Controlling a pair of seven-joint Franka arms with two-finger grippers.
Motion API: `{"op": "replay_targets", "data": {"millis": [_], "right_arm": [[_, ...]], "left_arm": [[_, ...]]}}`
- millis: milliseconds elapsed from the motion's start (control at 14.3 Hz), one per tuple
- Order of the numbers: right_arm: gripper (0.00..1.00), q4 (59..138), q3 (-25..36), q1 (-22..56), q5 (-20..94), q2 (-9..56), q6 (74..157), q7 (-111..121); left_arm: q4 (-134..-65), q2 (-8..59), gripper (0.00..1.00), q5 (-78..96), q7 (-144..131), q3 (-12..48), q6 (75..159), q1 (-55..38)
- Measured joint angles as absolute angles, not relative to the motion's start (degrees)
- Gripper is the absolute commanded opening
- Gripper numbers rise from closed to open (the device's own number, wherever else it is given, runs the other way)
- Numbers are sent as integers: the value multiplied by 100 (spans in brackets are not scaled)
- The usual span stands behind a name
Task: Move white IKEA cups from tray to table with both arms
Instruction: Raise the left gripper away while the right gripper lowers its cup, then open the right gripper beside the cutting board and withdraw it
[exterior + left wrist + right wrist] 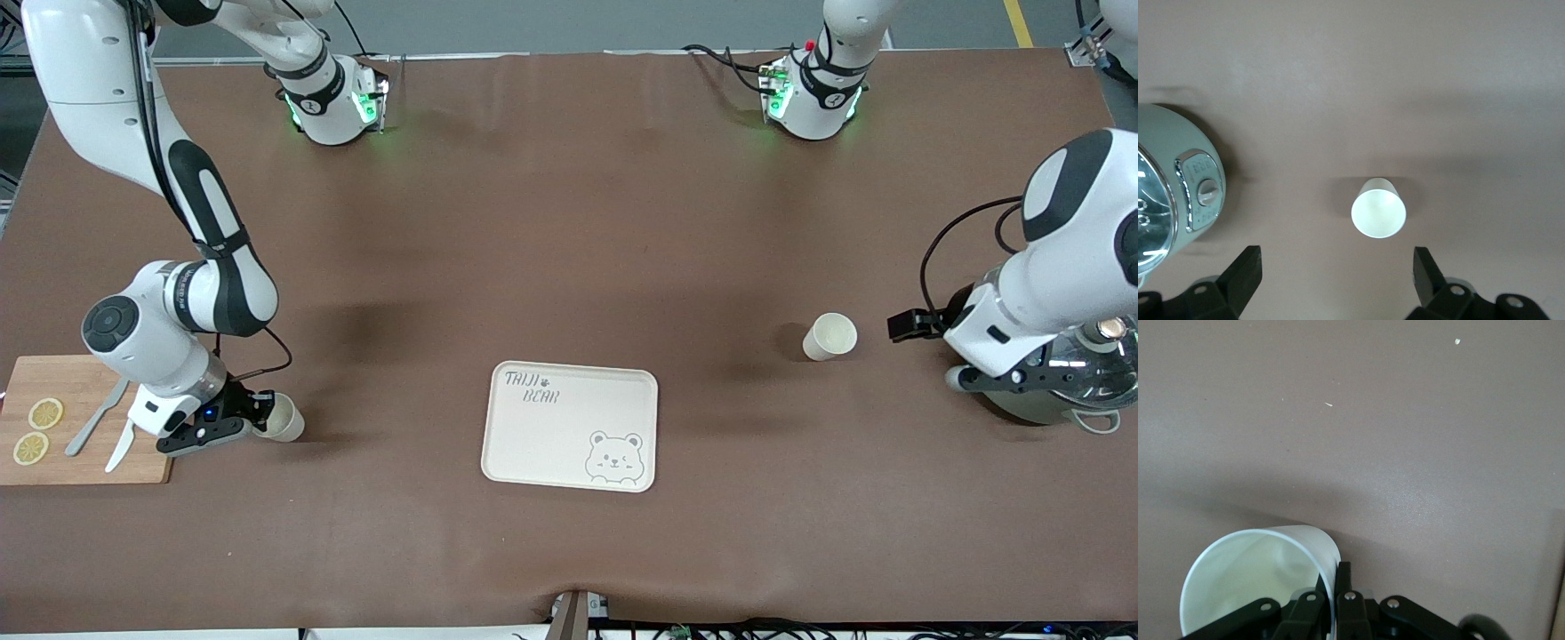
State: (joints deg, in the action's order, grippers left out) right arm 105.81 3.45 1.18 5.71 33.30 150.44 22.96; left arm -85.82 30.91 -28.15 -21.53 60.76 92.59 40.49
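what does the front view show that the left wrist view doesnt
Only the front view shows the bear tray, the cutting board with lemon slices and cutlery, and the right gripper shut on a white cup beside that board.

Only the left wrist view shows the left gripper from close up, its fingers spread wide with the other white cup ahead of them, and the cooker's control panel.

Both show that free cup standing upright on the brown table, and the glass-lidded cooker.
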Motion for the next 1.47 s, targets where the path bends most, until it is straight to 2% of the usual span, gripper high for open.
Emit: {"op": "replay_targets", "data": {"millis": [280, 350, 560, 630, 840, 1119, 1329, 1469], "right_arm": [[1, 10582, 344, 118, 571, 3354, 15118, 2296], [16, 10583, 343, 118, 571, 3362, 15126, 2296], [87, 10584, 343, 118, 571, 3366, 15151, 2296], [100, 10583, 343, 118, 571, 3366, 15158, 2296], [100, 10578, 345, 116, 571, 3366, 15161, 2296], [100, 10535, 348, 114, 571, 3343, 15053, 2296], [100, 10194, 365, 85, 571, 3221, 14182, 2296], [100, 9831, 370, 38, 571, 3032, 13359, 2296]], "left_arm": [[-7824, 3001, 100, -2275, -1729, 4830, 8874, 2869], [-7755, 2929, 100, -2112, -1622, 4530, 8865, 2676], [-7646, 2543, 100, -1414, -1165, 3275, 8852, 1922], [-7637, 2387, 100, -1167, -990, 2795, 8848, 1622], [-7619, 1914, 100, -591, -679, 1712, 8822, 930], [-7612, 1342, 100, -150, -668, 1538, 8533, 823], [-7613, 1034, 100, -82, -539, 1498, 8247, 759], [-7614, 875, 100, -77, -309, 1043, 8141, 306]]}}
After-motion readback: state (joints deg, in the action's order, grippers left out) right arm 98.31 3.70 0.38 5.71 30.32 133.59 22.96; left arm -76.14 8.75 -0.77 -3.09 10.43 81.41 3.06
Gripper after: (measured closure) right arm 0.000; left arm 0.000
